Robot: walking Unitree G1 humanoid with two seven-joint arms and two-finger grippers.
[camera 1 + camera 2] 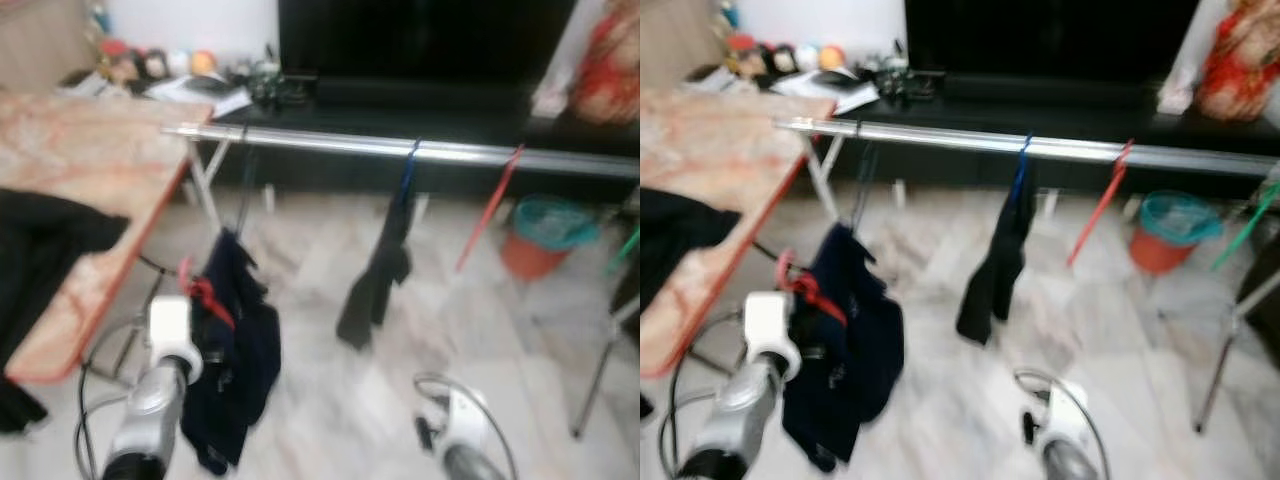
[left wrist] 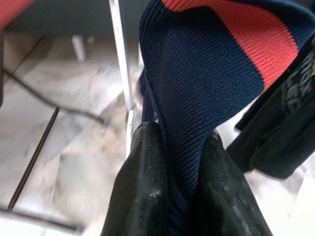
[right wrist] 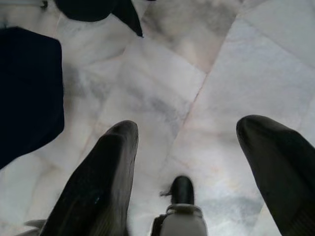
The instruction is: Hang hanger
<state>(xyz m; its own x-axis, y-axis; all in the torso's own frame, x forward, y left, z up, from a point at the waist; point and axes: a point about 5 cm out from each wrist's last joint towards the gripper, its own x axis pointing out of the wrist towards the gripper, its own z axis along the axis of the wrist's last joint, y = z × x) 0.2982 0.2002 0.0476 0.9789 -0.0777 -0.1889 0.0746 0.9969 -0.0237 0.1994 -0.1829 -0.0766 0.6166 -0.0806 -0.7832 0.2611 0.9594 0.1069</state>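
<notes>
Pale marble floor tiles [image 1: 330, 390] spread under everything, veined grey and pink. Nearest the camera are the robot's two silver arms. On the left, the left gripper [image 2: 179, 162] has its jaws pinched narrow on a fold of one navy garment [image 1: 232, 350], ribbed knit with a red stripe; the garment hangs beside the arm and carries one red hanger [image 1: 205, 292] at its top, held low, well below the rail. On the right, the right gripper [image 3: 189, 147] hangs low over bare tile with its jaws spread wide and nothing between them.

Along the left side stands one bench [image 1: 90, 190] with a peach, marbled top and an orange edge; a black cloth [image 1: 45, 250] lies draped over its near part.

Farther back, one silver rail [image 1: 400, 148] runs across the scene. Four hangers are on it, counted left to right: a dark hanger near the left end, a blue hanger [image 1: 408, 170] carrying one dark garment [image 1: 378, 270], a bare red hanger [image 1: 490, 210] hanging aslant, and a green hanger [image 1: 1248, 225] at the right end.

Behind the rail, on the floor, sits one orange bucket [image 1: 535, 250] with a teal liner. At the back is a large black screen [image 1: 420, 45] on a dark low stand, with small clutter to its left, too blurred to count. Some printed letters show on the dark garment, but no brand can be read anywhere.
</notes>
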